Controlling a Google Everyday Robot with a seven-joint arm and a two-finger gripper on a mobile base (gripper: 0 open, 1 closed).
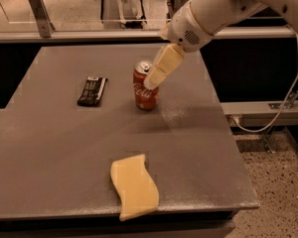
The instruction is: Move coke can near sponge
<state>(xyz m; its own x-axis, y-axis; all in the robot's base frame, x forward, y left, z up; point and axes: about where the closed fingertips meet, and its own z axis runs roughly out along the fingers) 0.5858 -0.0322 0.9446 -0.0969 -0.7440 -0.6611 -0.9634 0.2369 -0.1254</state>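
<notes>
jaws (grip unclear) hang by the coke can (144, 97) on a grey table (54, 133), speckled floor (275, 182) beside.

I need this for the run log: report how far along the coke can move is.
Done: nothing delivered yet. The coke can stands upright in the middle of the table, well apart from the sponge at the near edge. In hand: the gripper is at the can's top, on its right side; a grasp cannot be confirmed. Left: grip the can, carry it toward the sponge and set it down beside it.

White arm (213, 9), cream hand (151, 82) at coke can (145, 97)
</notes>
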